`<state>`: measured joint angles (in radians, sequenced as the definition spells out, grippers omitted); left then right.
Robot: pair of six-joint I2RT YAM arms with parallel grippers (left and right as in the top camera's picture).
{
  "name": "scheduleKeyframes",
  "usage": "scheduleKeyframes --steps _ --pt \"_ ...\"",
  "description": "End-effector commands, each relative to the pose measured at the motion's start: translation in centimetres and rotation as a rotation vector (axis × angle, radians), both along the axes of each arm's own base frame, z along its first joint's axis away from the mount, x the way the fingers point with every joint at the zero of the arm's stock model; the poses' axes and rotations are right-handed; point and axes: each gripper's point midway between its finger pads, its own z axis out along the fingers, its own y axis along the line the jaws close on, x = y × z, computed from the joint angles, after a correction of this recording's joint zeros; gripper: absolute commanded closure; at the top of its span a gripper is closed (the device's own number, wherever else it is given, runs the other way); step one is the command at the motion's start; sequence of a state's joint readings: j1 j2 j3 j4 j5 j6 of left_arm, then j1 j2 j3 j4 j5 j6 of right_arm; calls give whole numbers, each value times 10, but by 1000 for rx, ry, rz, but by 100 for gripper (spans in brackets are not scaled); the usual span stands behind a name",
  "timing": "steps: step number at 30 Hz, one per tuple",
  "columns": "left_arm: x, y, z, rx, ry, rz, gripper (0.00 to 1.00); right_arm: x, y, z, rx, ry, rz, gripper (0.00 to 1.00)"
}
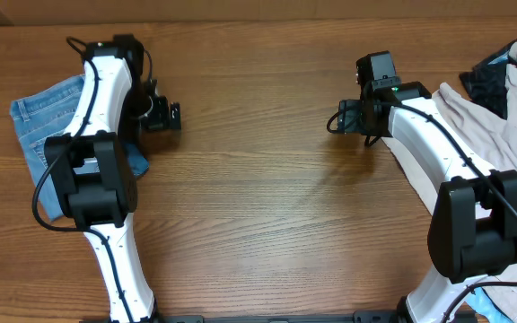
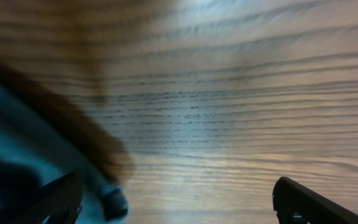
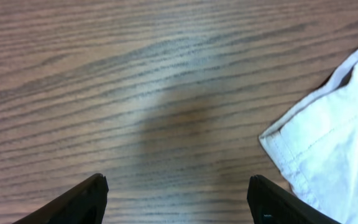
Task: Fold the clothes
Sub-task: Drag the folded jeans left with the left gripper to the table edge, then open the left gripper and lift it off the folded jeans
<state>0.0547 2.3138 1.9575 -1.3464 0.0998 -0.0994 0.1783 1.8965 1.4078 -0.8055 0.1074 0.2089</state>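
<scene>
The jeans (image 1: 36,126) lay bundled at the left end of the bench (image 1: 258,206), partly under the left arm. The left tool (image 1: 170,117) hung just beside their inner edge, jaws apart and empty, and the right tool (image 1: 337,118), likewise spread and holding nothing, hovered over bare wood well apart from them, near a pale garment (image 1: 483,117). Denim like this would probably handle as soft but weighty, draping rather than sliding, so a pinch on a thick seam or a corner of the bundle looked the safest hold.
</scene>
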Motion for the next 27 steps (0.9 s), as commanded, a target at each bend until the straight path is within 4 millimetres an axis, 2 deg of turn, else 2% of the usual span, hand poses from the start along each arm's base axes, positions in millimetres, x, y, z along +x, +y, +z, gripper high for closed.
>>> scheduleKeyframes --steps 1,5,10,13,22,27 --pt "-16 2 -24 1 68 19 0 0 1 5 7 -8 -5 24" --pt "-39 12 -30 50 155 42 0 -2 1 4 6 -1 -4 23" --pt "-79 62 -16 291 317 161 0 -2 1 4 6 0 -4 23" --pt "-90 84 -11 344 355 238 0 -3 1 4 5 2 -4 23" --pt "-101 133 -12 351 358 373 0 -2 1 4 5 -1 -1 23" --pt "-99 139 -14 350 338 398 0 -2 1 4 5 -3 -1 23"
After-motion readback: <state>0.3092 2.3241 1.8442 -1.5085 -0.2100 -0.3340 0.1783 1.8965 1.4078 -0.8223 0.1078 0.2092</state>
